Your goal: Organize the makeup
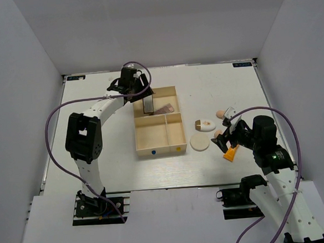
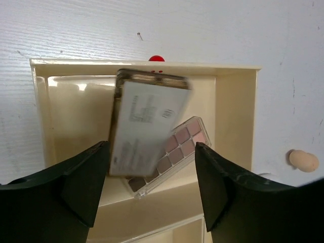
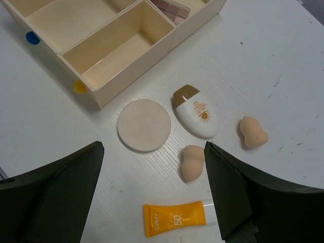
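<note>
My left gripper [image 1: 145, 95] [image 2: 152, 147] hangs open over the back compartment of the cream tray [image 1: 136, 141] [image 2: 235, 109]. A palette [image 2: 144, 124] with a white label facing up, blurred, leans between the fingers, touching neither. It lies across a multicoloured palette [image 2: 183, 143] [image 1: 164, 108] on the compartment floor. My right gripper [image 1: 225, 142] [image 3: 154, 145] is open above the table right of the tray. Beneath it lie the round cream puff [image 3: 144, 124], the white oval sunscreen bottle [image 3: 196, 110], two peach sponges [image 3: 192, 163] [image 3: 253, 131] and the orange tube [image 3: 175, 217].
The tray's two front compartments [image 3: 114, 53] hold nothing; blue [image 3: 32, 38] and yellow [image 3: 79, 87] dots mark its front wall. A red dot [image 2: 157, 58] sits behind the tray. White walls enclose the table on three sides.
</note>
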